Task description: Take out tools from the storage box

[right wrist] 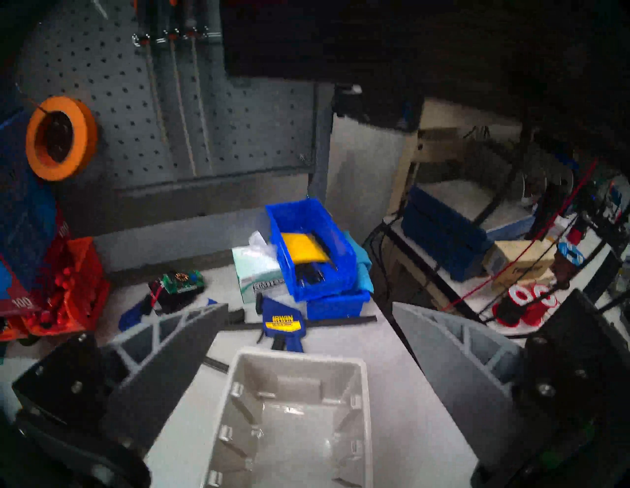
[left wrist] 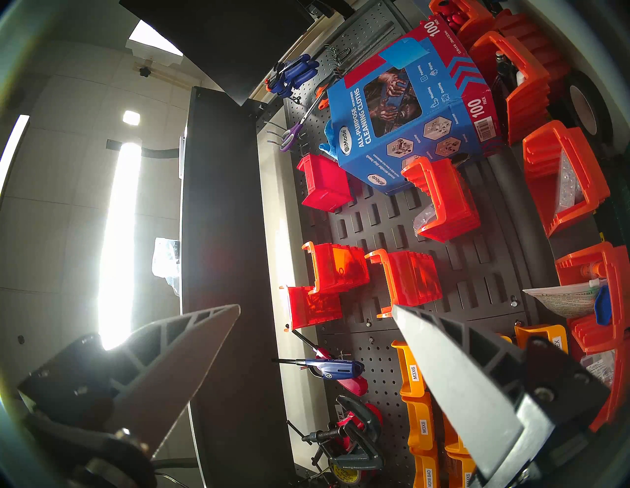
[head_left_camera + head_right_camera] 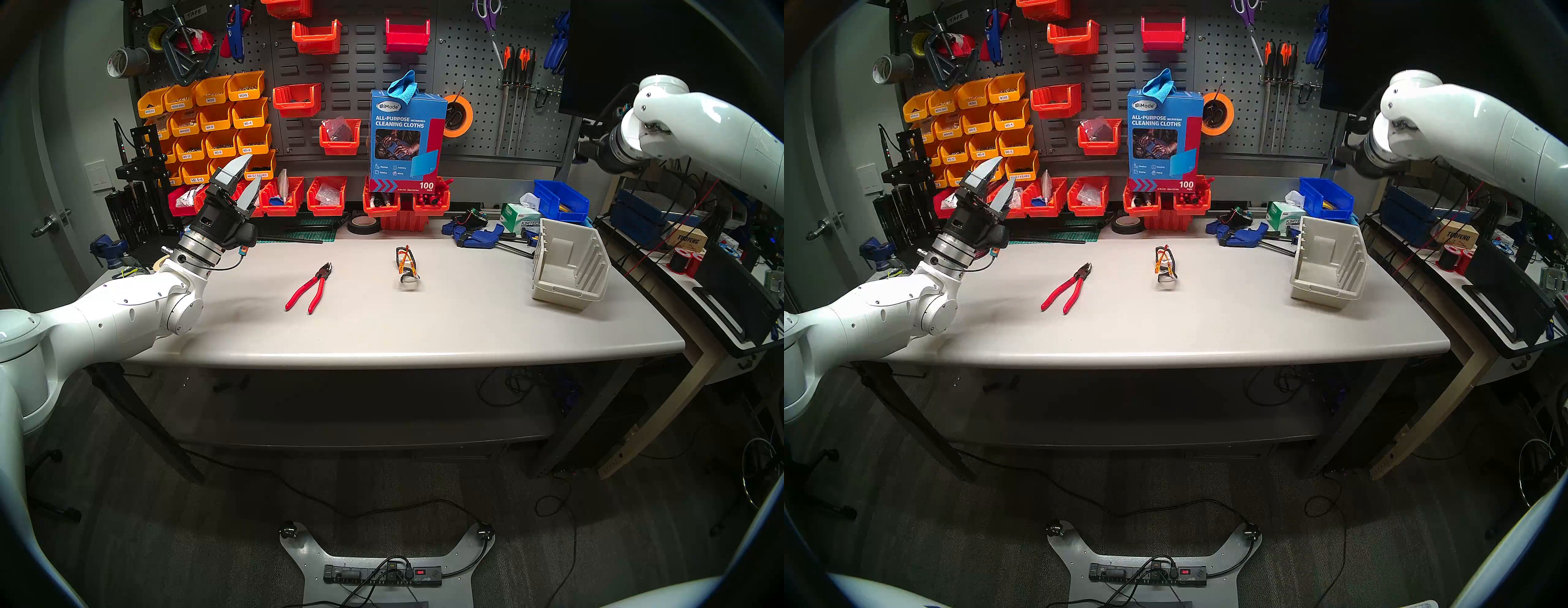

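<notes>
Head stereo left shows two tools out on the table (image 3: pixel 424 327): one pair of red-handled pliers (image 3: pixel 309 287) left of centre, long axis running diagonally with the dark nose toward the back wall, and one pair of folded safety glasses (image 3: pixel 407 267) near the middle, lying front to back. One beige storage box (image 3: pixel 568 265) sits toward the table's right end, well apart from both. From the right wrist view, what shows of the box's inside (image 1: pixel 293 419) looks empty.

Left hand (image 3: pixel 245 180) is raised above the table's left rear corner, fingers spread wide, holding nothing; the pliers lie nearer to it. Right hand (image 1: pixel 308 327) hangs over the box, fingers wide apart and empty.

Judging by this, the unloading looks finished, with no further reach needed.
</notes>
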Controlling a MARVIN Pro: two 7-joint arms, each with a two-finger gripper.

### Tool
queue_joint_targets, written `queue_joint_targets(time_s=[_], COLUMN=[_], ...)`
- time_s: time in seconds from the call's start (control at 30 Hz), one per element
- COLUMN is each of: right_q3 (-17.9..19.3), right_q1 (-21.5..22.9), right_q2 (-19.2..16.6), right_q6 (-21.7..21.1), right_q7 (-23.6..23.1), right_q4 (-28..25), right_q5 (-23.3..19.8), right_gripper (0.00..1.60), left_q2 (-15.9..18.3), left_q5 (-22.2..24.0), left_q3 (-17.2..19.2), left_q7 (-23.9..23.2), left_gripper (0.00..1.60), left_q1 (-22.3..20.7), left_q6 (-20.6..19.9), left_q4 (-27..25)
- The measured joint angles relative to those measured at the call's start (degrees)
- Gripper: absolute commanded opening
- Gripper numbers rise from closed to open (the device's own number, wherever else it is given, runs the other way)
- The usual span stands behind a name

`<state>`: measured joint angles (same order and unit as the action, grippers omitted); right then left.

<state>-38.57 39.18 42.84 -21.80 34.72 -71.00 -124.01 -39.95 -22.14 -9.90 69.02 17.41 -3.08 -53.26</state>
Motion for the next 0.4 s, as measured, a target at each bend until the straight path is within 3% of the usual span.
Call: queue_joint_targets(time_s=[0.4], right_q3=[-2.6], right_q1=[1.9], right_q2=[2.1], right_q6=[10.1], right_q7=[-4.5], right_q4=[-4.6], right_q5=[16.8], right_gripper=[1.6], left_q2=[0.0], left_q5=[0.0], left_q3=[0.0], left_q7=[0.0], left_gripper=[1.6], left_q1=[0.0], left_q6=[0.0], left_q4=[0.0])
